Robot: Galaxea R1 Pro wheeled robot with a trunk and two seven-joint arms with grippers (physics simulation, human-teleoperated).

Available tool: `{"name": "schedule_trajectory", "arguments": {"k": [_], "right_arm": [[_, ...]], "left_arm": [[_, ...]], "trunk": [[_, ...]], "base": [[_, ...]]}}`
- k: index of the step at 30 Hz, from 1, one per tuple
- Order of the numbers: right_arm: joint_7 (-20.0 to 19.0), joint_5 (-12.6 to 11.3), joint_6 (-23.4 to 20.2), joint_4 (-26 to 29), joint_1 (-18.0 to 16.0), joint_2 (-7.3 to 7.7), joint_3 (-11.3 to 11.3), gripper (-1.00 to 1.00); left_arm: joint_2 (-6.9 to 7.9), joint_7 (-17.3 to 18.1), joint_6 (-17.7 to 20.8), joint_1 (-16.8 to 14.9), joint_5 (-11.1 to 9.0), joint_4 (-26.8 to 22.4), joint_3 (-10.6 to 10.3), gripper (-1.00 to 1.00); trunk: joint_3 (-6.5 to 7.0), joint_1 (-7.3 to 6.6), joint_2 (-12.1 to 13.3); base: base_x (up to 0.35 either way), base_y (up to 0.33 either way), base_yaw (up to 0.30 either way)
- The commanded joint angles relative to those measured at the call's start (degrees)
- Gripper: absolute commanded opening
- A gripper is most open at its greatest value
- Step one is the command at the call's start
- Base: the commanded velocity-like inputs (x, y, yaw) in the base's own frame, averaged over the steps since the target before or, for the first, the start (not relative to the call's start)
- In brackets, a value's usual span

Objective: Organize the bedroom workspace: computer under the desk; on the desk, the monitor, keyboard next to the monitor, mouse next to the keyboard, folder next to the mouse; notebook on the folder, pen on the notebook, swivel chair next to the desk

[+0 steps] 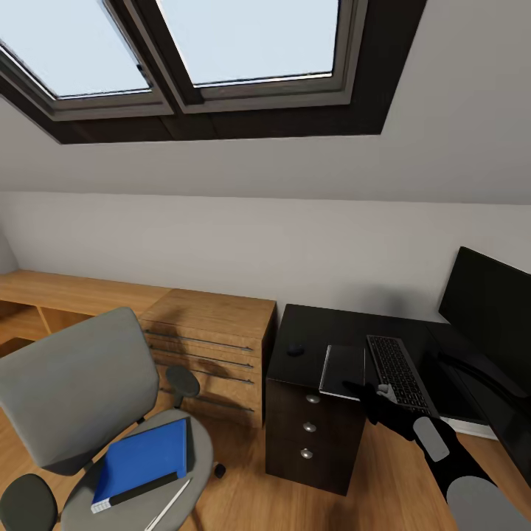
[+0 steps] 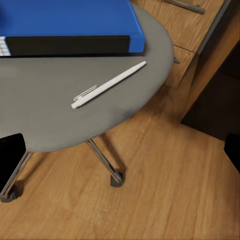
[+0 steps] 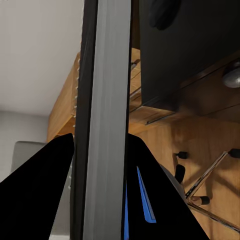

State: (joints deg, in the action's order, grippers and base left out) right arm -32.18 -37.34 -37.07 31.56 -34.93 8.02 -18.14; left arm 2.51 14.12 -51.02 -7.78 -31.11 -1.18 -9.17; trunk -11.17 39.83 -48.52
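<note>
The grey swivel chair (image 1: 70, 383) stands left of the black desk (image 1: 324, 324). On its seat lie the blue folder (image 1: 144, 457) (image 2: 65, 20) and the white pen (image 1: 168, 505) (image 2: 107, 85). My left gripper (image 2: 122, 152) hangs open above the seat's edge, close to the pen. My right gripper (image 1: 369, 394) (image 3: 100, 200) is shut on the black notebook (image 1: 343, 371) (image 3: 102, 100) at the desk's front edge. The notebook sits between the mouse (image 1: 296, 350) (image 3: 162, 10) and the keyboard (image 1: 398, 372). The monitor (image 1: 490, 302) stands at the desk's right. The computer is out of view.
A light wooden dresser (image 1: 214, 346) stands between the chair and the desk's drawer unit (image 1: 310, 428). The chair's chrome base (image 2: 105, 162) spreads over the wooden floor (image 2: 165, 190). Overhead, skylights (image 1: 221, 44) are set in a sloped ceiling.
</note>
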Motion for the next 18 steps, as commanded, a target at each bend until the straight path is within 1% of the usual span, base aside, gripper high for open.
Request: {"name": "schedule_trajectory", "arguments": {"k": [1, 6, 12, 14, 17, 18], "right_arm": [[-0.1, -0.1, -0.4, 0.0, -0.1, -0.02, -0.2, -1.00], [-0.1, 0.0, -0.4, 0.0, -0.1, -0.02, -0.2, -1.00], [-0.1, 0.1, -0.2, 0.0, -0.1, -0.02, -0.2, -1.00], [-0.1, 0.1, -0.2, 0.0, -0.1, -0.02, -0.2, -1.00], [-0.1, 0.2, -0.1, 0.0, -0.1, -0.02, -0.2, -1.00], [-0.1, 0.2, -0.1, 0.0, -0.1, -0.02, -0.2, -1.00]], "left_arm": [[0.00, 0.3, -0.2, 0.0, -0.6, 0.0, -0.4, 1.00], [-0.21, 0.5, -1.0, 0.4, -0.6, 0.0, -0.4, 1.00], [-0.66, 0.5, -4.7, 1.9, -0.6, 0.0, -0.4, 1.00], [-0.69, 0.5, -5.4, 2.3, -0.6, 0.0, -0.4, 1.00], [-0.72, 0.5, -6.1, 3.5, -0.6, 0.0, -0.4, 1.00], [-0.73, 0.5, -6.4, 4.4, -0.6, 0.0, -0.3, 1.00]], "trunk": [[-0.08, 0.01, -0.1], [-0.08, 0.01, -0.1], [-0.08, 0.01, -0.1], [-0.08, 0.01, -0.1], [-0.08, 0.01, -0.1], [-0.08, 0.01, -0.1]], "base": [[0.000, 0.000, 0.000], [0.000, 0.000, 0.000], [0.000, 0.000, 0.000], [0.000, 0.000, 0.000], [0.000, 0.000, 0.000], [0.000, 0.000, 0.000]]}}
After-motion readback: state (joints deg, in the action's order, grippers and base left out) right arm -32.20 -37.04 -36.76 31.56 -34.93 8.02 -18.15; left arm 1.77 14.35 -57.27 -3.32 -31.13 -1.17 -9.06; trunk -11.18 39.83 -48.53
